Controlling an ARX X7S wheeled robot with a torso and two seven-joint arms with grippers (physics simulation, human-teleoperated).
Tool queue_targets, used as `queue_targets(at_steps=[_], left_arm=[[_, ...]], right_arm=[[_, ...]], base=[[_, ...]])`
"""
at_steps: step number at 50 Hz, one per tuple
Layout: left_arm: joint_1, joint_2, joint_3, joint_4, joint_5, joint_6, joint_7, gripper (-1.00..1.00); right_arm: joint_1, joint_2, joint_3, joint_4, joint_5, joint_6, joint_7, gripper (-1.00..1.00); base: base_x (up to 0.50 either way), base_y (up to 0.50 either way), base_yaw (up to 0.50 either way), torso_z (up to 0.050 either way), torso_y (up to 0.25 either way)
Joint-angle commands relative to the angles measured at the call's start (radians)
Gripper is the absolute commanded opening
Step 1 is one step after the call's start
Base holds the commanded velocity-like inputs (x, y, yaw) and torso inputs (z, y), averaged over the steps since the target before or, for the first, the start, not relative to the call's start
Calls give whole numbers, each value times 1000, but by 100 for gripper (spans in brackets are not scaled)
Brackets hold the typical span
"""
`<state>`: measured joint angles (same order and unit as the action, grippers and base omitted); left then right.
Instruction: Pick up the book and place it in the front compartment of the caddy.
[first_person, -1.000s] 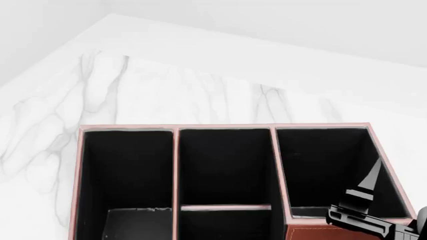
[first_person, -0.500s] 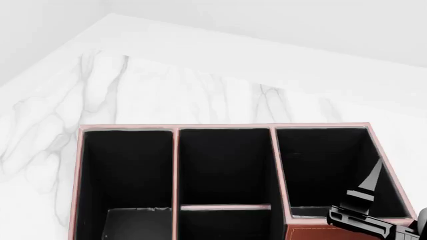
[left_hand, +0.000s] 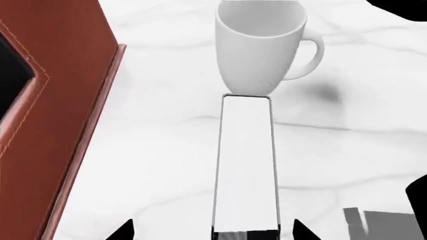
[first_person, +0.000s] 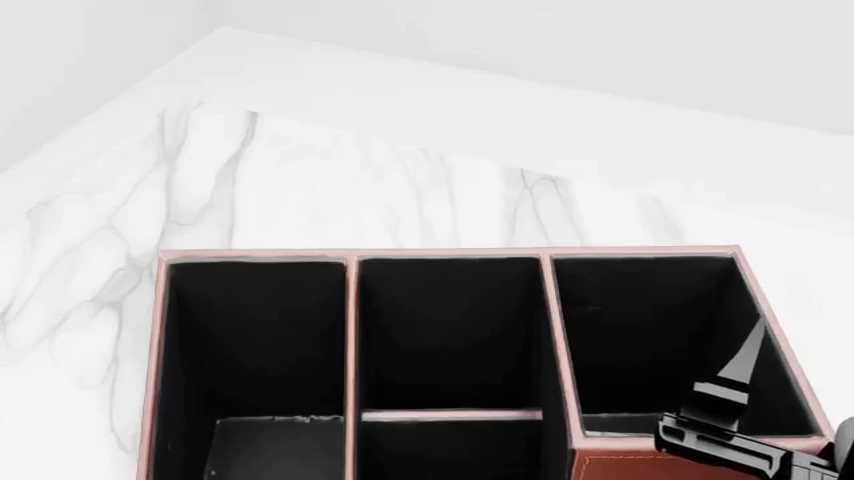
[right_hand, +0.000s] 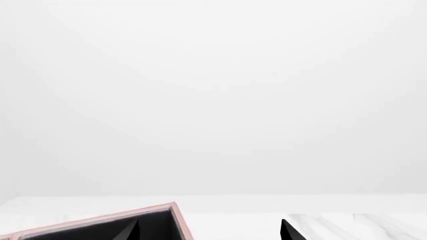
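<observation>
In the left wrist view the book (left_hand: 245, 165) stands on edge on the marble, its white page edges facing me and thin black covers on either side. My left gripper (left_hand: 213, 232) is open. Its two black fingertips (left_hand: 125, 232) stand wide on either side of the book without touching it. The caddy (first_person: 352, 330) fills the lower head view, and its leather side shows in the left wrist view (left_hand: 60, 105). The squarish front compartment (first_person: 451, 335) is empty. My right gripper (first_person: 731, 400) hovers open and empty over the caddy's right cell and also shows in the right wrist view (right_hand: 208, 231).
A white mug (left_hand: 261, 47) stands just behind the book, almost touching it. The marble table (first_person: 334, 190) ends at a white wall beyond the caddy. The caddy's left cell (first_person: 254, 340) is empty.
My right gripper has drifted very slightly down and to the right in the head view. Nothing else has moved.
</observation>
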<state>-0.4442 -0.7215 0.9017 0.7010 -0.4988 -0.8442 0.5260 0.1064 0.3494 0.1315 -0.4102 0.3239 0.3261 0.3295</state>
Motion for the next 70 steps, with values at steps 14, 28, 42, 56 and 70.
queue_targets(at_steps=[14,28,42,56,70], left_arm=[[3,63,107,-182,145,129,12,-100],[-10,43,29,-90,94,122,-26,-100],[-107,0,-102,68,-10,46,-42,-100],[-199,-31,-168,163,-80,-16,-33,-100],[-308,-25,-174,151,-45,-8,1,-100]], right_arm=[[-3,5,0,6,4,-9,5,100],[-4,7,-3,8,6,-14,6,100],[-7,11,-9,3,9,-15,7,100],[-9,15,-14,-6,12,-11,10,100],[-3,22,-15,-15,17,1,16,100]], base=[[0,0,0,0,0],[0,0,0,0,0],[0,0,0,0,0],[0,0,0,0,1],[0,0,0,0,1]])
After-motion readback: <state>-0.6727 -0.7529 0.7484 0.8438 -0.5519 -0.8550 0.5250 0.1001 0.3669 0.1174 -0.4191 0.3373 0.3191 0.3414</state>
